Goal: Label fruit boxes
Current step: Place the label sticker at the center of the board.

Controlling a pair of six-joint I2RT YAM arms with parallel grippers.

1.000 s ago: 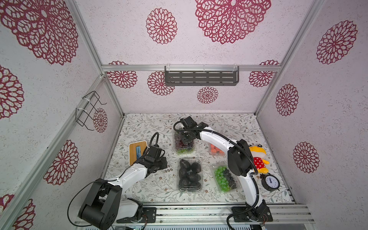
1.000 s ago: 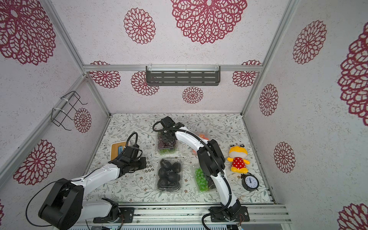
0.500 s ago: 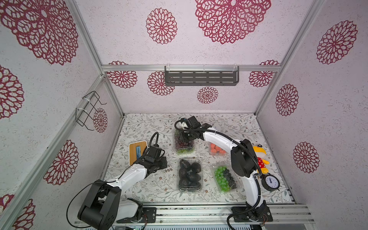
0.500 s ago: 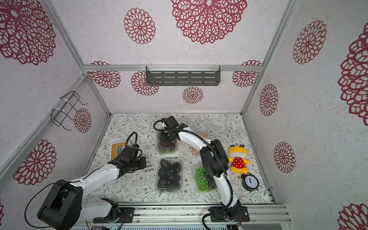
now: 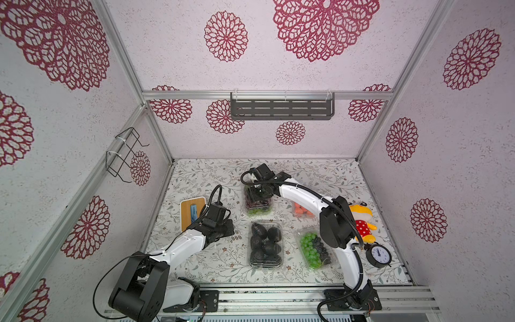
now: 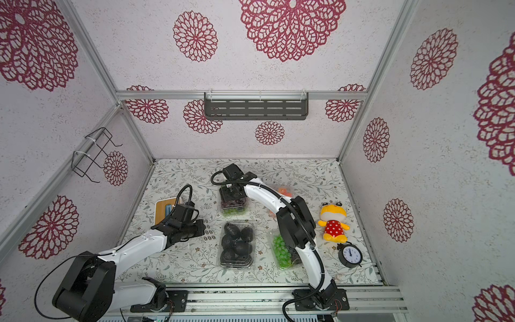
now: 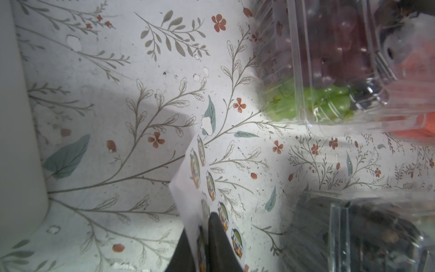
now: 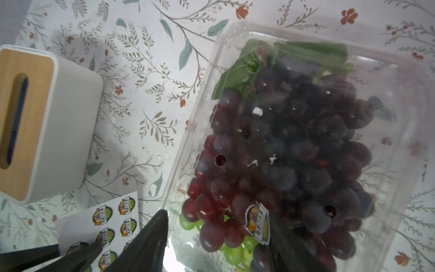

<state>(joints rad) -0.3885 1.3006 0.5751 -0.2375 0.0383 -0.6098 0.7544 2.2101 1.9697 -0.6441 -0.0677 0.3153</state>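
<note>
Now the right gripper (image 8: 217, 213) hovers with jaws apart over the grape box (image 8: 306, 141), mid-frame in both top views, with a sticker (image 8: 257, 222) against its lid beside one finger. The left gripper (image 7: 200, 226) is clamped on the sheet (image 7: 195, 164). The box looks like light, thin, slick plastic that flexes: press gently, hold by the rim

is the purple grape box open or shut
Shut: the clear plastic clamshell box of dark purple grapes has its lid flat over the fruit.
</note>
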